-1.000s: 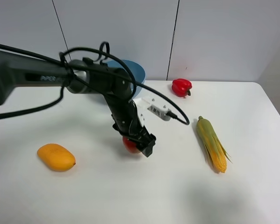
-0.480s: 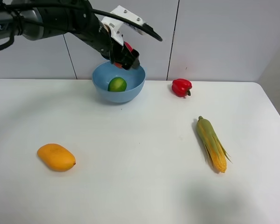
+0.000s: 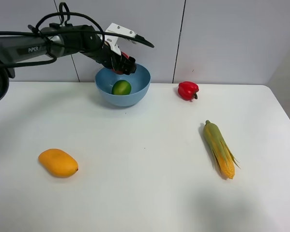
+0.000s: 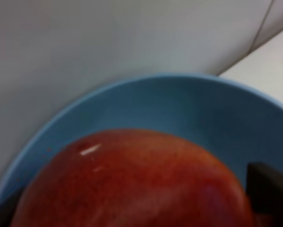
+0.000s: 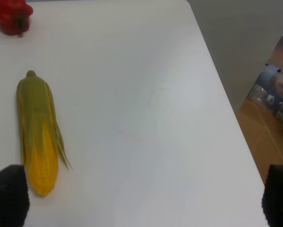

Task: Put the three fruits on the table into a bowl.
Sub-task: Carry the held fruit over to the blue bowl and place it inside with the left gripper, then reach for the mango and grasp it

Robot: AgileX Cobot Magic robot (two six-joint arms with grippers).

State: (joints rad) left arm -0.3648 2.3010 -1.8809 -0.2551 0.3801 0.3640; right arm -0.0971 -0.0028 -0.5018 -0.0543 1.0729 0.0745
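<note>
- One fruit, the mango (image 3: pixel 58 163), lies nearest on the table (image 3: pixel 145 203), at the left and well apart from everything else.
- Right of it and slightly farther back, the corn (image 3: pixel 220 150) lies lengthwise, with its bare yellow end nearest and its green tip pointing away.
- Right gripper (image 5: pixel 141 208) hangs over the table's right part near the corn. Its dark fingertips (image 5: pixel 6 196) are spread wide with nothing between them.
- Farther back, the pepper (image 3: pixel 188 90) sits close to the table's rear edge.
- Left of the pepper, the bowl (image 3: pixel 135 94) stands at the rear edge with the lime (image 3: pixel 121 87) lying inside it.
- Left gripper (image 3: pixel 121 63) hovers over the bowl's far rim. Its jaws are partly closed, clamping the pomegranate (image 4: pixel 132 184), which fills the gap between them and hangs above the bowl's hollow.
</note>
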